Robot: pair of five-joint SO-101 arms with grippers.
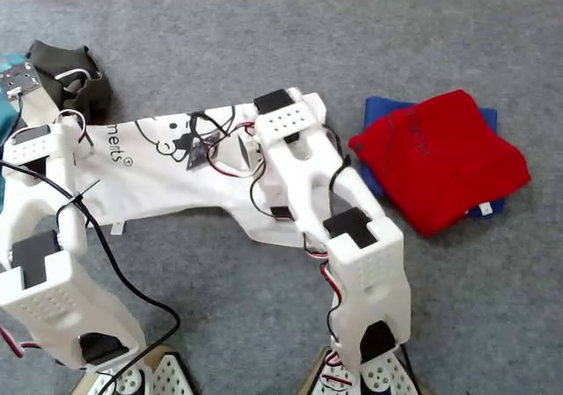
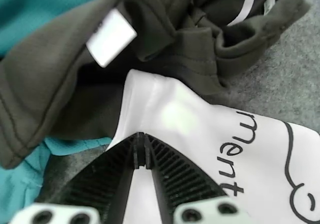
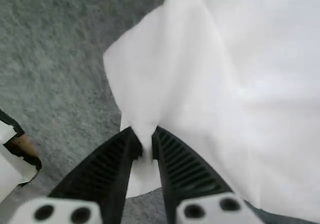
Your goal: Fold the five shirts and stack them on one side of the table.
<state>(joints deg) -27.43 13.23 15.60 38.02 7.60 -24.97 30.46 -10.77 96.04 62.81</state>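
Left gripper: the left gripper (image 2: 141,151) is closed, its ribbed black jaws meeting tip to tip on the edge of the white printed shirt (image 2: 200,134), just beside the crumpled dark olive shirt (image 2: 60,74).
Right gripper: the right gripper (image 3: 145,144) is almost closed and pinches a fold of the same white cloth, which stands up as a narrow peak between its ribbed black jaws.
White shirt: in the high view it lies spread lengthwise across the tabletop between the two arms. The fabric is thin and smooth, with a few soft creases and a black line drawing (image 1: 180,135) on its upper face.
Olive shirt: a bunched heap of soft knit with stitched hems and a small white rectangular label (image 2: 111,37). It touches the end of the white shirt and lies partly over the teal shirt (image 2: 45,9).
Teal shirt: smooth cloth at the left edge of the tabletop, under and beside the olive heap.
Folded stack: a folded red shirt (image 1: 440,157), roughly square, sits on a folded blue shirt (image 1: 380,109) whose corners show from under it — on the right side, apart from the white shirt.
Tabletop: a grey felt-like tabletop (image 1: 220,298), matte and fibrous.
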